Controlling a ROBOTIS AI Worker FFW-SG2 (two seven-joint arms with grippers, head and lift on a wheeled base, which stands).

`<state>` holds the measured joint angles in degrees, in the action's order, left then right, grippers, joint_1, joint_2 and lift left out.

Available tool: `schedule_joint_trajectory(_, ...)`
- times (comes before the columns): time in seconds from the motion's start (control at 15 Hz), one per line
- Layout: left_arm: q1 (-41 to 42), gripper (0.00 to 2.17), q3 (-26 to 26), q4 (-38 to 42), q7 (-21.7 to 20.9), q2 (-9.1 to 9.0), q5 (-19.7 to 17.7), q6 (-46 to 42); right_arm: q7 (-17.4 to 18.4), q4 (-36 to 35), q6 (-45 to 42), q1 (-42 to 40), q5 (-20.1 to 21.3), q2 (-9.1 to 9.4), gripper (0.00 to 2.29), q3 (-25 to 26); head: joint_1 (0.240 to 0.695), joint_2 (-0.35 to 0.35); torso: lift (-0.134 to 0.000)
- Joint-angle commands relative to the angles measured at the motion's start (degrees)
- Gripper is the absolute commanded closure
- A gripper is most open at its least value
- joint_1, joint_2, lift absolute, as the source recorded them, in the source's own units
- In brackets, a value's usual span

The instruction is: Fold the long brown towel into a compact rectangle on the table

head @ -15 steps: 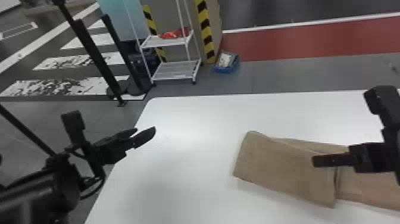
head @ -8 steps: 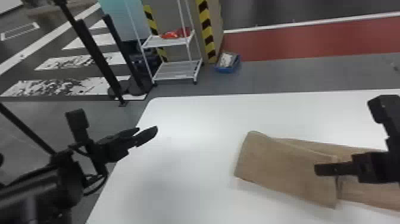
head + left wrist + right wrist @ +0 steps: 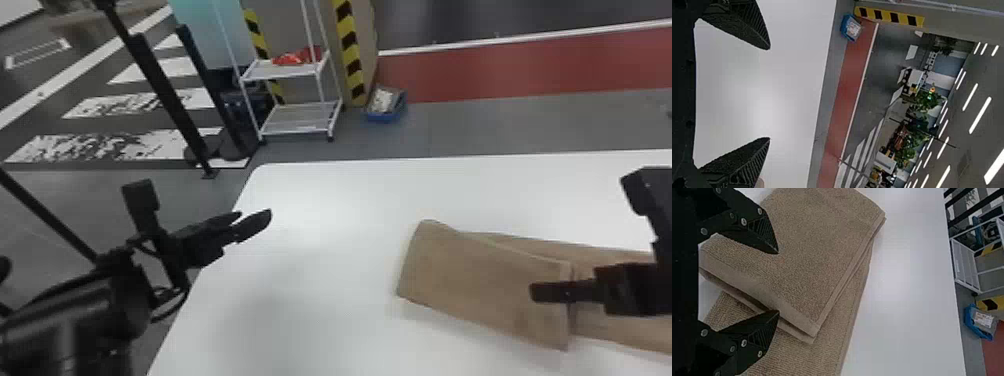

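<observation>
My left gripper (image 3: 255, 222) hangs above the table's left edge, away from the towel; in the left wrist view the left gripper (image 3: 768, 93) has its fingers spread over bare tabletop. On the right side lies the brown towel (image 3: 480, 280), its left part folded over onto the rest. The right gripper (image 3: 537, 292) is over the folded end's edge. Seen from the right wrist, the right gripper (image 3: 777, 282) is open, its fingers apart on either side of the folded edge of the towel (image 3: 817, 254), with nothing clamped between them.
The white table (image 3: 320, 300) has its left and far edges in view. Beyond it stand a white shelf rack (image 3: 295, 120), black posts (image 3: 165, 95) and a blue bin (image 3: 385, 112) on the floor.
The right gripper has shifted slightly to the right and down in the head view. The left arm and the towel look nearly unchanged.
</observation>
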<state>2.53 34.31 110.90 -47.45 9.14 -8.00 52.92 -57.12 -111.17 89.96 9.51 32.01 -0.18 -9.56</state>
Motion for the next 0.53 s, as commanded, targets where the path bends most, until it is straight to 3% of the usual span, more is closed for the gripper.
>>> schedule_joint_trajectory(0.0,-0.33,0.05,-0.12,-0.34,-0.01,0.09,0.09,-0.05,-0.1,-0.01,0.12,-0.11,0.07,0.23,0.41,-0.2,0.695,0.323,-0.124)
schedule_joint_trajectory(0.47,-0.77,0.05,-0.82,-1.04,0.17,0.44,0.27,-0.05,-1.86,-2.56,0.12,-2.13,0.24,0.23,0.41,0.51,0.695,0.329,-0.124)
